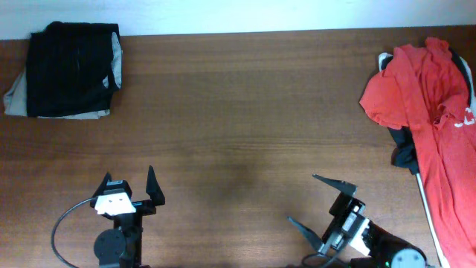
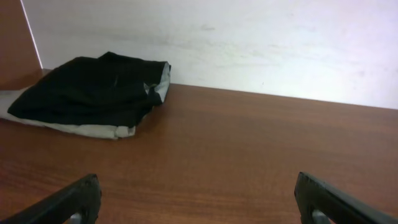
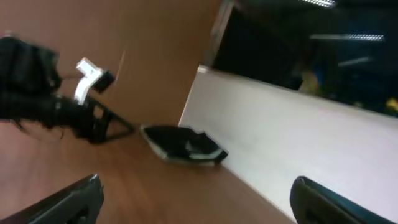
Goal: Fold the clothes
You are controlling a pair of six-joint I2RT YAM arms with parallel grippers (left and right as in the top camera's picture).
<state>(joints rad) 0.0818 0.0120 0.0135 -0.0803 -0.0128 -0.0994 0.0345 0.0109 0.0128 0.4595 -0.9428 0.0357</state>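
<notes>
**Tool state.** L gripper (image 1: 129, 176) was held at approx. 7 o'clock above the brown wooden table (image 1: 245, 97), jaws spread wide, nothing between them. The left wrist view confirmed this: L gripper (image 2: 199, 205) framed only bare wood. R gripper (image 1: 301, 198) sat at approx. 5 o'clock, jaws likewise apart and empty. Neither tool touched any fabric.

**Work items.**
- Folded black garment (image 1: 71, 67): at approx. 10 o'clock, near the far table edge, squared into a compact stack on a pale grey-beige fabric layer (image 1: 15, 100). Judged complete. Both also showed in the left wrist view (black garment (image 2: 93, 90), pale layer (image 2: 87, 129)).
- Red-orange short-sleeved T-shirt (image 1: 431, 126): at approx. 3 o'clock, crumpled, running off the R edge of the overhead view. White block lettering (image 1: 467, 119) partly visible. Not folded.
- Dark garment (image 1: 405, 155): part-hidden under the T-shirt's L edge. Type and fold state could not be told.

**Progress.** Est. one stack done. T-shirt, plus the dark item beneath it, left to do. Centre of the table sat between the two piles, well apart from each. The T-shirt lay nearer the R arm.
</notes>
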